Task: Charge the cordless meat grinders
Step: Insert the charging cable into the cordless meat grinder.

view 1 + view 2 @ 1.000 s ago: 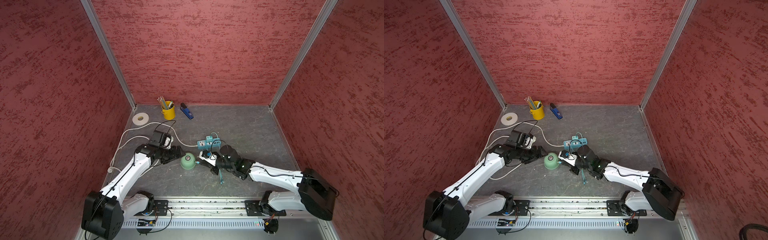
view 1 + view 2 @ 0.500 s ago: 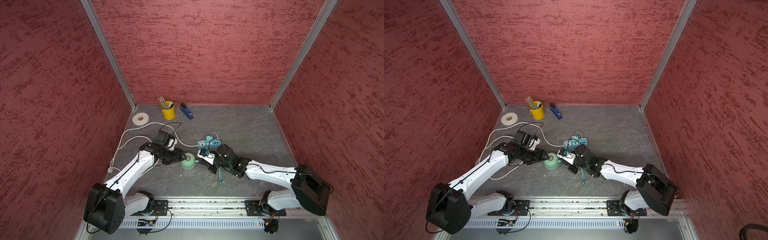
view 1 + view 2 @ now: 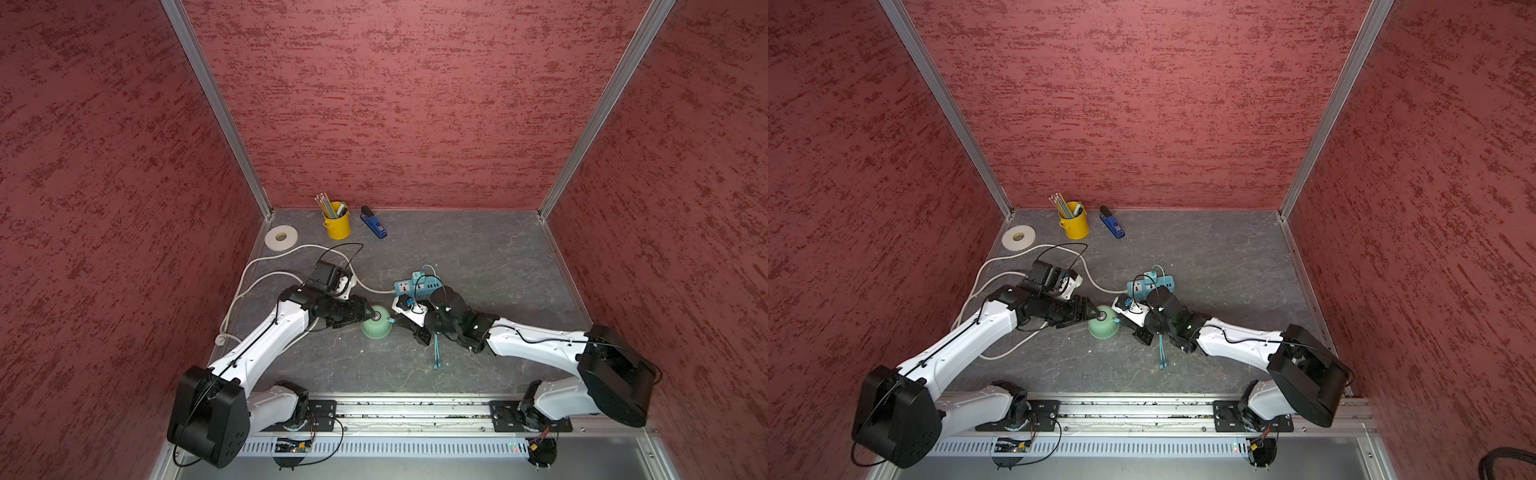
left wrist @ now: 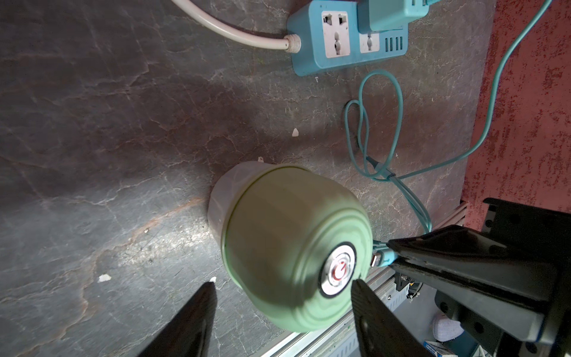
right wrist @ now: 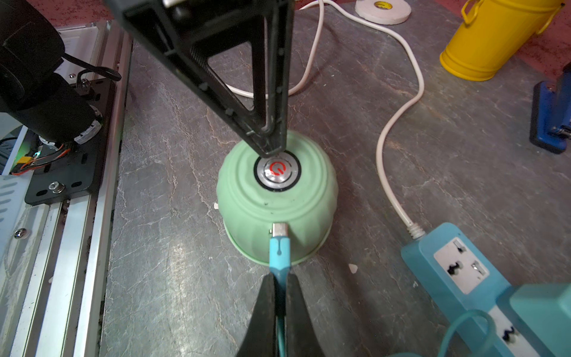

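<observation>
Pale mint-green dome-shaped meat grinder (image 5: 247, 191) stands on grey marbled tabletop (image 5: 173, 216) near a teal power strip (image 5: 426, 256); left gripper (image 4: 282, 282) straddles its top, jaws apart, right gripper (image 5: 279, 278) pinches a teal charging plug (image 5: 279, 247) at its side.

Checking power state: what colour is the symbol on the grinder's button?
Red; the button shows best in the right wrist view.
</observation>
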You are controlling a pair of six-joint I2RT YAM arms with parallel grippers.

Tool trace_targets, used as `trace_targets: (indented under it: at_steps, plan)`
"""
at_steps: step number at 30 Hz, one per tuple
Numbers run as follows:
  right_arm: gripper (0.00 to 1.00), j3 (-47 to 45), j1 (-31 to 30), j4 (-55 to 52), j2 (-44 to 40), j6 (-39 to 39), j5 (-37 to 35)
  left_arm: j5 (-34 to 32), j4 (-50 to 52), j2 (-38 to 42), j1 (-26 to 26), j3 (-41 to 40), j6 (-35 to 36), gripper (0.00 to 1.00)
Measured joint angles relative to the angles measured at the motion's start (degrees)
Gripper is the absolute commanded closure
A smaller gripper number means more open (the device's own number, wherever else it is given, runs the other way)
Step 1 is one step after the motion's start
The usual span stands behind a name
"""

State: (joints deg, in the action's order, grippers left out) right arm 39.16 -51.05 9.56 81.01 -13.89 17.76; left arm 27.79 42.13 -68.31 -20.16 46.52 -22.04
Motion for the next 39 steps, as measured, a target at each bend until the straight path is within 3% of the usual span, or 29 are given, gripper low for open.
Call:
trace_targets:
  at_steps: [5,19,39]
  plan:
    - [1.0,0.0,0.0,-0.2,-0.7,0.0,0.0,0.9,-1.1,0.1,0.0,0.0,-0.1,0.3]
    - [1.0,0.0,0.0,-2.1,-0.3,0.0,0.0,0.9,-2.6,-1.0,0.0,0.1,-0.6,0.43]
    - [1.0,0.5,0.0,-2.3,-0.1,0.8,0.0,0.9,-2.6,-1.9,-0.1,0.1,-0.6,0.46]
